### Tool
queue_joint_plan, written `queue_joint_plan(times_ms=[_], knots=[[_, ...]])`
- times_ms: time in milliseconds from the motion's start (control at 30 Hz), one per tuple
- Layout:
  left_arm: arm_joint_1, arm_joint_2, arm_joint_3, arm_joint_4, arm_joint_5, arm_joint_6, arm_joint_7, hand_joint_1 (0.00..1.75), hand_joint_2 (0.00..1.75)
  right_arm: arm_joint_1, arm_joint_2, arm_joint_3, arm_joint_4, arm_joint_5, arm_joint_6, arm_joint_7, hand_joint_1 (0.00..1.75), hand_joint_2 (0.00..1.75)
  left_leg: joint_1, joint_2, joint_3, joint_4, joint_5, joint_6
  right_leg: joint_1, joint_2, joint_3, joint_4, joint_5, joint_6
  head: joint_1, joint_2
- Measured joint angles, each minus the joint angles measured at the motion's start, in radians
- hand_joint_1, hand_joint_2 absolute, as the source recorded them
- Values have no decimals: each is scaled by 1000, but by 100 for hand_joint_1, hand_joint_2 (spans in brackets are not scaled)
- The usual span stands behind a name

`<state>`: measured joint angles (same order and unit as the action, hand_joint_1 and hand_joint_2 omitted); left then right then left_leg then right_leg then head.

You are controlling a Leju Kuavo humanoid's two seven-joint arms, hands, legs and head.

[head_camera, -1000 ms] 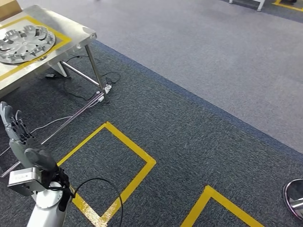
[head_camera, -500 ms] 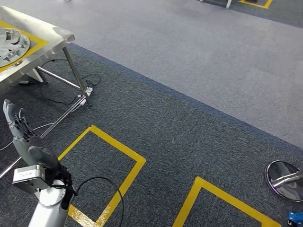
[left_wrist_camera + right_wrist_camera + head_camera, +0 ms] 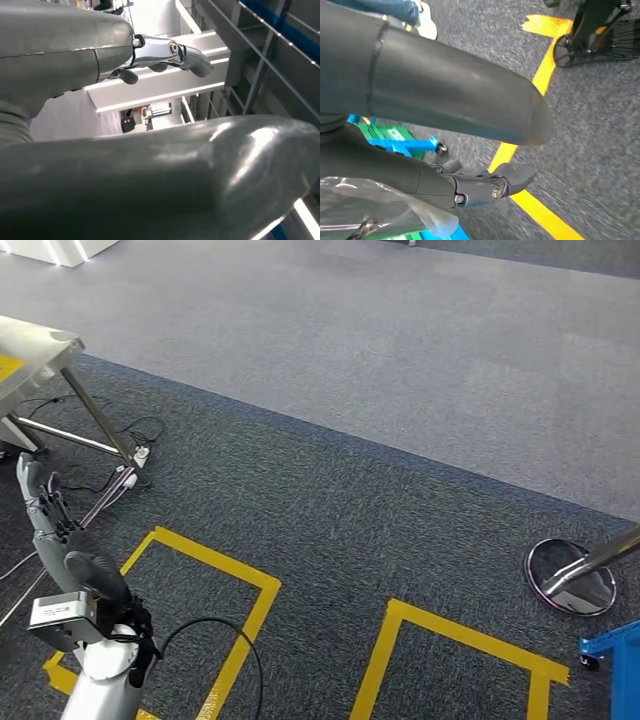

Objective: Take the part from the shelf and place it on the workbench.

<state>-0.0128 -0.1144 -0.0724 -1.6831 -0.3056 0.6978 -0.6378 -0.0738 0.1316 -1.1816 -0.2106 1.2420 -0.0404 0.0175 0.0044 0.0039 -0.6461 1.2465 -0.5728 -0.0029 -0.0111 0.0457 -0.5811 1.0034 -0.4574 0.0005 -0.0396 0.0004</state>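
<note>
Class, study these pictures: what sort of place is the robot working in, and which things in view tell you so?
Probably a factory or workshop test floor. Yellow floor markings box off zones on grey carpet, a metal workbench on angled legs stands at the left, and a blue frame on casters sits at the right.

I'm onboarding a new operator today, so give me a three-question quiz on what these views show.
1. True or false: the left hand holds a part.
2. The floor tape is: A red, B yellow, C white.
3. Fill in: the round chrome base lies on the robot's ____ side.
Key: 1 false; 2 B; 3 right.
</note>
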Motion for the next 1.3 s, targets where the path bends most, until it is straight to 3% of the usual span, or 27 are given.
queue_joint_plan(times_ms=[67, 100, 167, 233, 300, 367, 400, 433, 467, 500, 567, 633, 733, 800, 900, 933, 967, 1000, 1100, 1167, 1233, 1300], knots=[[0, 0, 0, 0, 0, 0, 1, 0, 0, 0, 1, 0, 0, 0, 0, 0, 0, 0, 1, -30, 61, -134, 69, 9, 0, 21, -1, 3, 1, 3, 0, 0], [-1, 0, 0, 1, 0, 0, 1, 0, 0, 0, 2, 0, 0, 1, 0, 0, 0, 0, 1, -46, 84, -187, 86, 12, 0, 30, -5, 6, 2, 6, 0, 0], [-1, 1, 0, 1, 0, 0, 1, 0, 0, -1, 3, 0, 0, 2, 0, 0, 0, 0, -1, -60, 96, -225, 88, 16, -3, 45, -15, 7, 7, 19, 1, 0], [-2, 0, 0, 1, 0, 0, 1, 0, 0, 2, 3, 0, 0, 4, -1, 0, 0, 0, -1, -45, 97, -234, 93, 23, -7, 52, -24, 7, 10, 32, 1, 0], [-3, -1, 0, 1, 0, 0, 1, 0, 0, 4, 3, 0, 0, 5, -1, 1, 0, 0, 2, -27, 99, -244, 101, 33, -5, 19, -49, 47, -18, 41, 5, 0], [-2, -1, 0, 1, 0, 0, 1, 0, 0, 2, 3, 0, 0, 6, -1, 1, 0, 0, 2, -6, 98, -246, 103, 37, -4, -25, -109, 168, -80, 47, 10, 0], [-1, -1, 1, 2, 0, 0, 1, 0, 0, 1, 3, 0, 0, 6, -1, 0, 0, 0, 1, 5, 97, -246, 102, 38, -4, -34, -141, 236, -108, 50, 11, 0], [0, 0, 1, 2, 0, 0, 1, 0, 0, 1, 3, 0, 0, 6, -1, 0, 0, 0, 0, 16, 97, -245, 102, 38, -4, -38, -161, 281, -120, 52, 11, 0], [1, 0, 1, 3, 0, 0, 1, 0, 0, 2, 3, 0, 0, 6, -1, 0, 0, 0, 0, 26, 96, -245, 102, 38, -5, -40, -162, 287, -113, 54, 12, 0], [1, 0, 1, 3, 0, 0, 1, 0, 0, 3, 3, 0, 0, 6, -1, 0, 0, 0, 0, 35, 97, -245, 101, 37, -5, -44, -142, 252, -89, 54, 12, 0], [0, 0, 1, 3, 0, 0, 1, 0, 0, 3, 3, 0, 0, 6, -1, 0, 0, 0, -2, 51, 98, -243, 98, 32, -2, -69, -62, 110, -33, 51, 12, 0], [0, 0, 1, 3, 0, 0, 1, 0, 0, 0, 3, 0, 0, 6, -1, 0, 0, 0, -7, 64, 99, -240, 94, 23, 1, -87, -9, 17, -9, 40, 10, 0], [-2, 0, 0, 3, 0, 0, 1, 0, 0, 1, 3, 0, 0, 6, -1, 0, 0, 0, -8, 77, 101, -237, 90, 10, 3, -70, -4, 7, -8, 19, 9, 0], [-3, 0, -1, 3, -1, 0, 1, 0, 0, 2, 3, 0, 0, 6, -1, 0, 0, 0, -4, 56, 90, -202, 60, 0, 1, -56, -3, 4, -4, 7, 7, 0], [-1, 0, -1, 4, 0, 0, 1, 0, 0, 1, 3, 0, 0, 7, -1, 0, 0, 0, -1, 12, 9, -14, -36, -6, 2, -33, -3, 3, -2, -2, 2, 0], [1, 0, -1, 4, 0, 0, 1, 0, 0, 1, 3, 0, 0, 7, -1, 1, 0, 0, -1, 8, -16, 40, -52, -5, 3, -23, -3, 3, -2, -3, 2, 0], [1, 0, -1, 4, 0, 0, 1, 0, 0, 1, 3, 0, 0, 7, -1, 1, 0, 0, -1, 6, -27, 58, -47, -3, 5, -13, -3, 3, -2, -4, 2, 0], [2, 0, -1, 5, 0, 0, 1, 0, 0, 1, 3, 0, 0, 7, -1, 2, 0, 0, -1, 4, -18, 35, -22, 1, 6, -2, -1, 3, -2, -4, 2, 0], [1, 1, -1, 5, 0, 0, 1, 0, 0, 1, 4, 0, 0, 7, 1, 5, 0, 0, -3, -40, 68, -163, 85, 19, 7, 29, 2, 5, -1, -2, 3, 0], [0, 2, -1, 5, 0, 0, 1, 0, 0, -1, 6, 0, 0, 7, 2, 5, 0, 0, -5, -62, 93, -225, 98, 25, 5, 45, -5, 6, 2, 7, 3, 0], [-1, 2, -2, 5, 0, 0, 1, 0, 0, 1, 6, 0, 0, 7, 3, 6, 0, 0, -6, -51, 95, -236, 98, 27, 1, 57, -14, 5, 6, 20, 2, 0], [-3, 3, -4, 5, -1, 0, 1, 0, 0, 4, 6, 0, 0, 6, 1, 5, 0, 0, -3, -34, 100, -250, 106, 35, 2, 35, -31, 30, -11, 29, 4, 0]])
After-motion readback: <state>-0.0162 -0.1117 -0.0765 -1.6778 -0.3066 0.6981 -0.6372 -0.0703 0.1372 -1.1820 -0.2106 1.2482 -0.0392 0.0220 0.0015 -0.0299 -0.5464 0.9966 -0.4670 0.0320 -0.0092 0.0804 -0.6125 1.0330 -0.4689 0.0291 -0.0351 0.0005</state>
